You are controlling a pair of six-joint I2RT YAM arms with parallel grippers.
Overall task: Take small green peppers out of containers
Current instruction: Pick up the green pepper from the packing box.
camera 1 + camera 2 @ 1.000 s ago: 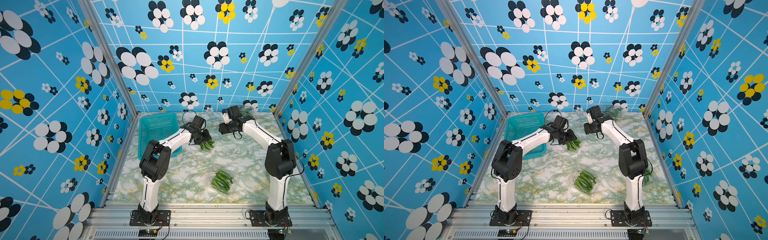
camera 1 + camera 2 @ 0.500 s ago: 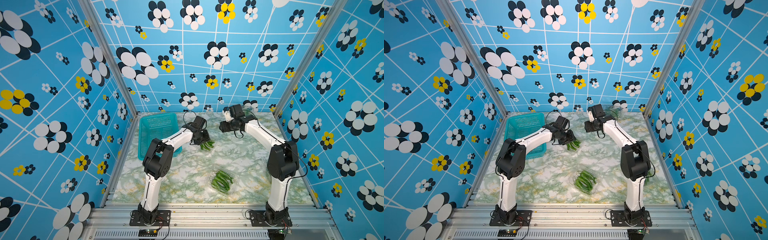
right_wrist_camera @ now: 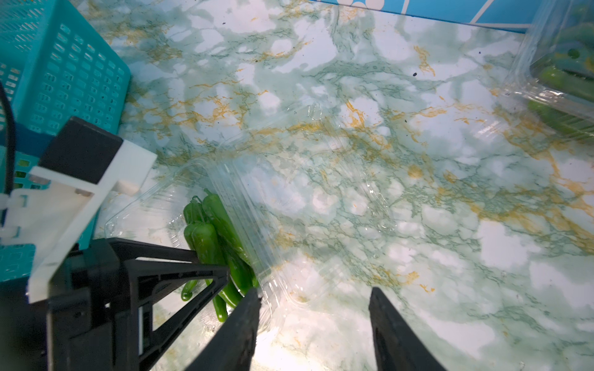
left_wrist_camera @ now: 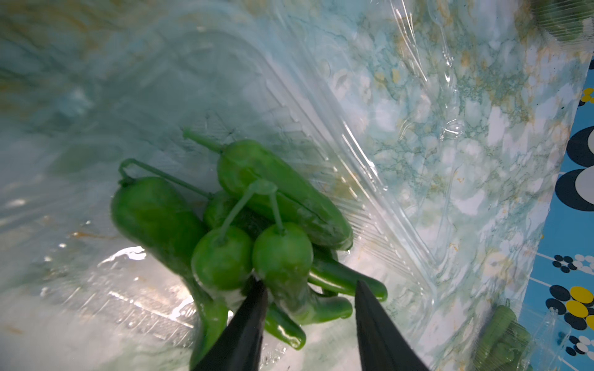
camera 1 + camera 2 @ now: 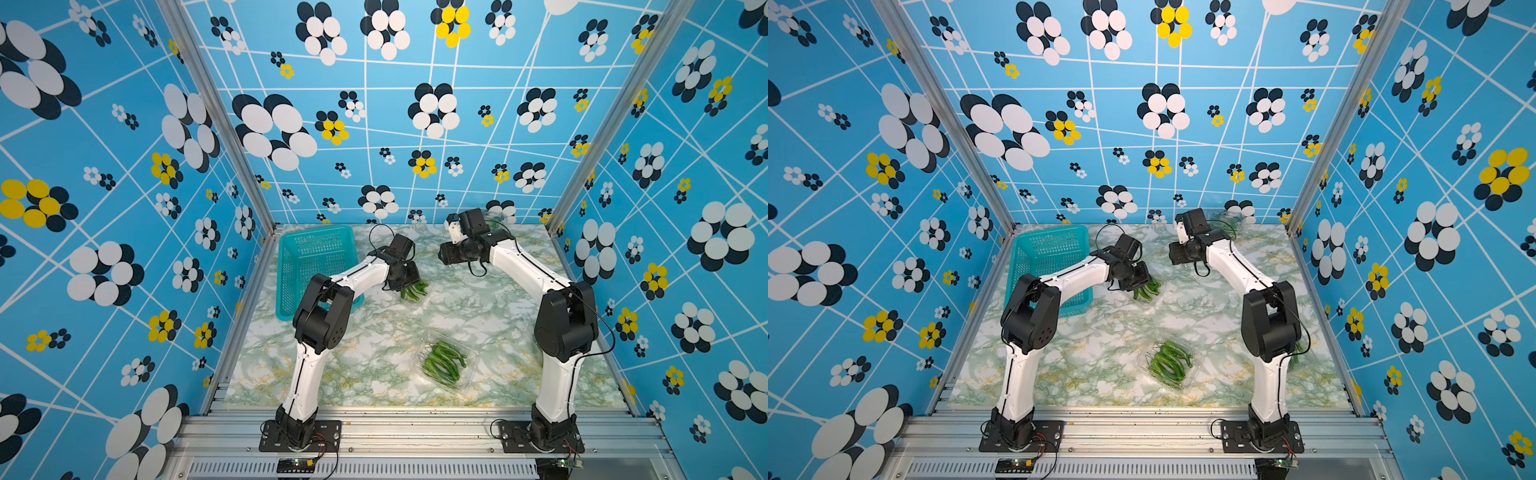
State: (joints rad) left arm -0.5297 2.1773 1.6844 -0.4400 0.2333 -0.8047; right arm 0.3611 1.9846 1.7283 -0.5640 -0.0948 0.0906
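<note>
Top views both show the marbled table (image 5: 374,345), with the teal basket (image 5: 316,266) at ten o'clock and a full box (image 5: 470,356) at five. The open box (image 4: 369,154) lies at twelve, its peppers (image 4: 257,225) heaped inside. My left gripper (image 4: 308,284) is right on them, jaws apart and straddling one pepper. Its length runs along my reach, so I judge closing would pinch across it. My right gripper (image 3: 316,308), open and empty, hovers just beside, over that box's empty half (image 3: 305,192).
</note>
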